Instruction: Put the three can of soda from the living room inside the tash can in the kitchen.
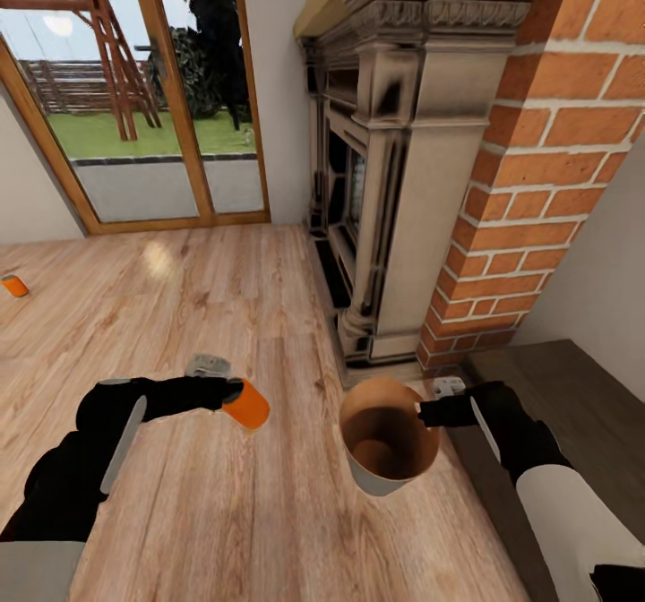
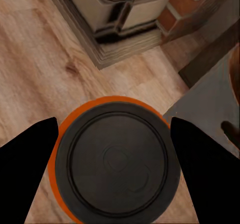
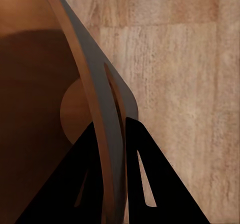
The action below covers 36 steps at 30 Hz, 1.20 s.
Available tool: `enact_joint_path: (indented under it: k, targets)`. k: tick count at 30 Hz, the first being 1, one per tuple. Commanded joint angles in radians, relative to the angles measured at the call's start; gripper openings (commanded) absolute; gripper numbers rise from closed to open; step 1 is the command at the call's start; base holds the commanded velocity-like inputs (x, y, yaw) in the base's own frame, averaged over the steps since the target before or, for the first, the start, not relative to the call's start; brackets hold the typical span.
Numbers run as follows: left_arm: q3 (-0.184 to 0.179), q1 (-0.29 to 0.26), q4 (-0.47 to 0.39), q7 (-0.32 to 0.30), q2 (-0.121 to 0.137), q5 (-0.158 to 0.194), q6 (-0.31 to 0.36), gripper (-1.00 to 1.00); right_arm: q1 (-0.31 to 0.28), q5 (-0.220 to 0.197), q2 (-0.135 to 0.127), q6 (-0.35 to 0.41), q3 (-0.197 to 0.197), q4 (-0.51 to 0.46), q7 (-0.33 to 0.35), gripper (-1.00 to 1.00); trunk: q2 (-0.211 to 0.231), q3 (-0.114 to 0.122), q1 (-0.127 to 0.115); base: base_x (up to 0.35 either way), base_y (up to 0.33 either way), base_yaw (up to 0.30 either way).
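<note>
My left gripper [image 1: 235, 395] is shut on an orange can of soda [image 1: 247, 405], held roughly upright above the wood floor; the left wrist view shows the can's dark round end [image 2: 117, 166] between the two black fingers [image 2: 25, 169]. My right gripper [image 1: 426, 414] is shut on the rim of the tash can [image 1: 387, 441], a grey bucket with a brown inside, held just right of the can. In the right wrist view the fingers [image 3: 145, 184] pinch the bucket's thin wall [image 3: 107, 129]. A second orange can [image 1: 14, 286] lies on the floor at far left.
The brick fireplace [image 1: 537, 163] with its stone surround [image 1: 394, 181] stands straight ahead. A glass patio door [image 1: 134, 91] is at the back left. A dark low cabinet [image 1: 573, 414] runs along the right. Open wood floor [image 1: 206, 297] spreads to the left.
</note>
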Motion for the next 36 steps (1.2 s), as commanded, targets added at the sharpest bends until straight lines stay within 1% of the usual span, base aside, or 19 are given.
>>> enact_joint_path:
  k: [1, 2, 5, 6, 7, 9, 10, 12, 13, 14, 15, 17, 20, 23, 25, 29, 31, 33, 36]
  targets:
    - [-0.001, -0.022, -0.005, -0.034, 0.005, -0.009, 0.024, -1.0, 0.0, -0.02, 0.0, 0.006, 0.002, 0.001, 0.008, -1.0, 0.007, 0.003, -0.004, 0.0, 0.0, 0.0]
    - [-0.003, -0.094, -0.016, -0.115, 0.014, -0.014, 0.085, -1.0, 0.0, -0.02, 0.003, 0.02, 0.012, 0.003, 0.008, -1.0, 0.014, 0.006, -0.008, 0.0, 0.0, 0.0]
    - [-0.006, -0.177, -0.02, -0.167, 0.019, -0.016, 0.127, -1.0, -0.001, -0.019, 0.01, 0.063, 0.028, 0.004, 0.006, -1.0, 0.035, 0.016, -0.019, 0.0, 0.0, 0.0]
    - [-0.008, -0.206, -0.02, -0.18, 0.02, -0.016, 0.129, -1.0, -0.001, -0.018, 0.013, 0.08, 0.036, 0.005, 0.006, -1.0, 0.042, 0.019, -0.023, 0.0, 0.0, 0.0]
    - [-0.01, -0.262, -0.021, -0.207, 0.021, -0.016, 0.129, -1.0, -0.002, -0.018, 0.019, 0.108, 0.051, 0.005, 0.004, -1.0, 0.049, 0.022, -0.027, 0.0, 0.0, 0.0]
    - [-0.019, -0.314, -0.019, -0.235, 0.021, -0.017, 0.129, -1.0, -0.003, -0.018, 0.024, 0.129, 0.066, 0.005, 0.002, -1.0, 0.063, 0.028, -0.035, 0.0, 0.0, 0.0]
    - [-0.069, -0.383, -0.01, -0.272, 0.019, -0.017, 0.129, -1.0, -0.004, -0.018, 0.035, 0.148, 0.086, 0.006, 0.0, -1.0, 0.07, 0.031, -0.038, 0.0, 0.0, 0.0]
    - [-0.122, -0.434, 0.009, -0.29, 0.016, -0.016, 0.129, -1.0, -0.006, -0.018, 0.045, 0.155, 0.097, 0.007, 0.0, -1.0, 0.084, 0.038, -0.046, 0.0, 0.0, 0.0]
    - [-0.174, -0.49, 0.037, -0.308, 0.015, -0.016, 0.129, -1.0, -0.006, -0.018, 0.056, 0.162, 0.106, 0.007, 0.0, -1.0, 0.091, 0.041, -0.05, 0.0, 0.0, 0.0]
    - [-0.228, -0.563, 0.088, -0.33, 0.011, -0.015, 0.129, -1.0, -0.008, -0.017, 0.075, 0.179, 0.119, 0.008, -0.002, -1.0, 0.098, 0.044, -0.054, 0.0, 0.0, 0.0]
    - [-0.24, -0.583, 0.103, -0.336, 0.009, -0.015, 0.129, -1.0, -0.008, -0.017, 0.082, 0.185, 0.124, 0.008, -0.004, -1.0, 0.105, 0.047, -0.058, 0.0, 0.0, 0.0]
    - [-0.284, -0.629, 0.142, -0.356, -0.001, -0.016, 0.129, -1.0, -0.019, -0.019, 0.11, 0.205, 0.138, 0.009, -0.017, -1.0, 0.105, 0.047, -0.058, 0.0, 0.0, 0.0]
    - [-0.319, -0.644, 0.154, -0.364, -0.007, -0.016, 0.129, -1.0, -0.049, -0.019, 0.127, 0.212, 0.143, 0.009, -0.023, -1.0, 0.105, 0.047, -0.058, 0.0, 0.0, 0.0]
    - [-0.361, -0.657, 0.166, -0.371, -0.014, -0.016, 0.129, -1.0, -0.099, -0.021, 0.15, 0.212, 0.146, 0.009, -0.026, -1.0, 0.105, 0.047, -0.058, 0.0, 0.0, 0.0]
    - [-0.383, -0.658, 0.167, -0.371, -0.017, -0.016, 0.129, -1.0, -0.106, -0.021, 0.157, 0.212, 0.147, 0.009, -0.027, -1.0, 0.105, 0.047, -0.058, 0.0, 0.0, 0.0]
    - [-0.478, -0.654, 0.172, -0.37, -0.022, -0.02, 0.129, -1.0, -0.12, -0.021, 0.178, 0.212, 0.147, 0.009, -0.028, -1.0, 0.105, 0.047, -0.058, 0.0, 0.0, 0.0]
    - [-0.509, -0.653, 0.175, -0.37, -0.024, -0.022, 0.129, -1.0, -0.13, -0.02, 0.187, 0.212, 0.147, 0.009, -0.028, -1.0, 0.105, 0.047, -0.058, 0.0, 0.0, 0.0]
    - [-0.534, -0.651, 0.175, -0.369, -0.024, -0.023, 0.129, -1.0, -0.14, -0.02, 0.191, 0.212, 0.147, 0.013, -0.029, -1.0, 0.105, 0.047, -0.058, 0.0, 0.0, 0.0]
    - [-0.554, -0.65, 0.176, -0.368, -0.024, -0.024, 0.129, -1.0, -0.153, -0.02, 0.198, 0.212, 0.147, 0.018, -0.029, -1.0, 0.105, 0.047, -0.058, 0.0, 0.0, 0.0]
